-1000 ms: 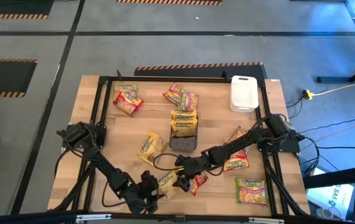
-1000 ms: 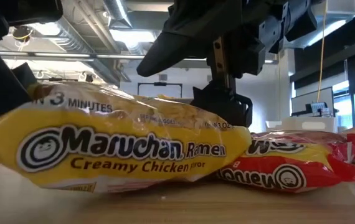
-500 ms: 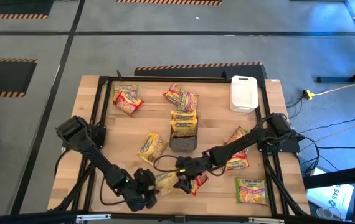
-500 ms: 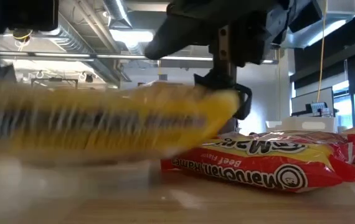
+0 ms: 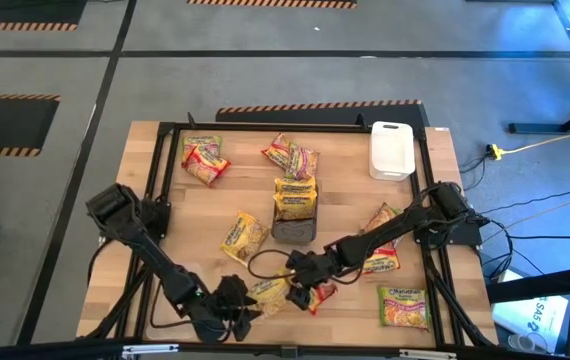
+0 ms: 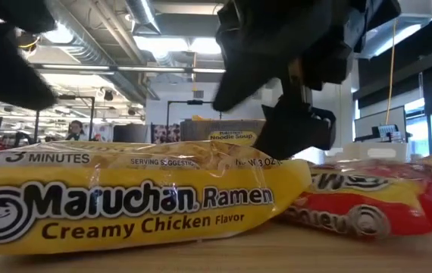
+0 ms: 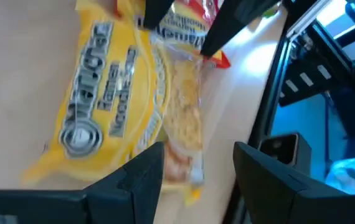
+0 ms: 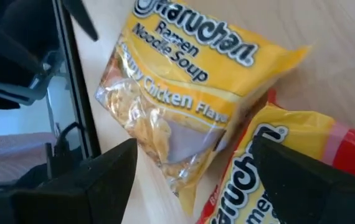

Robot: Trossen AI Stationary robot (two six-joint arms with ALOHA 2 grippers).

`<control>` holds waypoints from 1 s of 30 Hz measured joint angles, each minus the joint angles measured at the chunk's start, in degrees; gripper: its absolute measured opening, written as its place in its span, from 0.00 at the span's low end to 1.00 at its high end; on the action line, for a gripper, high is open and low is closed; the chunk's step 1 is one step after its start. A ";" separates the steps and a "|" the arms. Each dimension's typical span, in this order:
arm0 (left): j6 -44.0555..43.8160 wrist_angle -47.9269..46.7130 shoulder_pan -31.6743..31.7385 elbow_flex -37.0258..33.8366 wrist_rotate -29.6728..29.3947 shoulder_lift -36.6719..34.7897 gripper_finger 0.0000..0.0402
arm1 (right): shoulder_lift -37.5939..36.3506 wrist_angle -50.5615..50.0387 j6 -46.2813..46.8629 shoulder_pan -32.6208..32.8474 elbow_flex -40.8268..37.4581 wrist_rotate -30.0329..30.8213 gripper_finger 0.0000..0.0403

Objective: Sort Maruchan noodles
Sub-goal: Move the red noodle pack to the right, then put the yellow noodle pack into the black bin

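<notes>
A yellow noodle packet point(image 5: 268, 293) lies flat near the table's point(image 5: 165, 230) front edge, touching a red packet point(image 5: 321, 294) beside it. The left gripper point(image 5: 237, 300) sits at the yellow packet's end, jaws spread with the packet's edge just before them, pinching nothing. The right gripper point(image 5: 298, 283) hovers over where the two packets meet, jaws spread wide and holding nothing. Other packets lie scattered farther back.

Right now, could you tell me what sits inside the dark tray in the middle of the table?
The dark tray holds yellow noodle packets, stacked at its far end. Whatever lies beneath them is covered.
</notes>
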 joint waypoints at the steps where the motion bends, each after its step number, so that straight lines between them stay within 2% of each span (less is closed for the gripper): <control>1: 1.29 0.47 0.04 0.00 -0.43 0.32 0.47 | 0.00 -1.16 -0.12 0.00 0.04 0.02 0.76; 8: 4.13 0.80 0.20 0.00 -0.28 0.86 0.47 | -2.90 -14.66 0.04 0.02 0.17 -1.18 0.76; 11: 5.40 1.10 0.20 0.00 -0.49 0.86 0.47 | -5.43 -18.64 0.73 0.02 -0.20 0.05 0.76; 15: 5.99 0.81 0.20 0.00 -0.54 0.88 0.47 | -7.24 -11.91 1.84 0.52 0.01 3.84 0.76; 19: 7.27 0.77 0.23 0.00 -0.67 0.88 0.47 | -4.77 -4.51 1.89 0.76 -0.09 5.06 0.76; 30: 5.33 0.73 -0.25 -0.11 1.86 4.47 0.47 | 1.69 4.16 3.93 0.99 -0.03 2.94 0.76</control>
